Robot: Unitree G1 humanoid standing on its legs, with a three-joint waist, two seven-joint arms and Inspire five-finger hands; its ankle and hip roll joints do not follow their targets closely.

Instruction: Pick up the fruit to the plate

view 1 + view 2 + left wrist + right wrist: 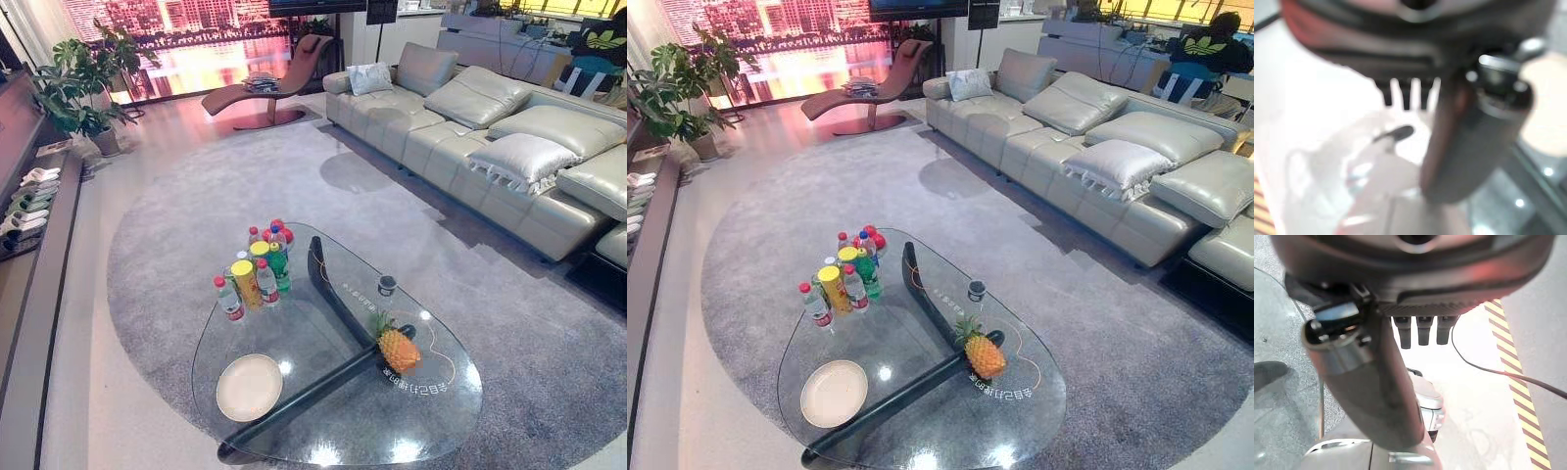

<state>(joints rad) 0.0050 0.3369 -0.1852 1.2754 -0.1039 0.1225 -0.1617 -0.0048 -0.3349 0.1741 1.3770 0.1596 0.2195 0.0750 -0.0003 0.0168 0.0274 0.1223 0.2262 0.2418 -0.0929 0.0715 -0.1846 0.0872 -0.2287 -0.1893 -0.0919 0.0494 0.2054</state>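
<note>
While both hands hang idle, we see the pineapple on the glass coffee table, well apart from the plate.
Our left hand has straight, spread fingers and holds nothing. The cream plate sits at the table's left with bottles behind it, and the pineapple is to the right. Our right hand is equally spread and holds nothing.

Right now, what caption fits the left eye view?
Pineapple and cream plate sit apart on the glass coffee table, bottles beyond.
</note>
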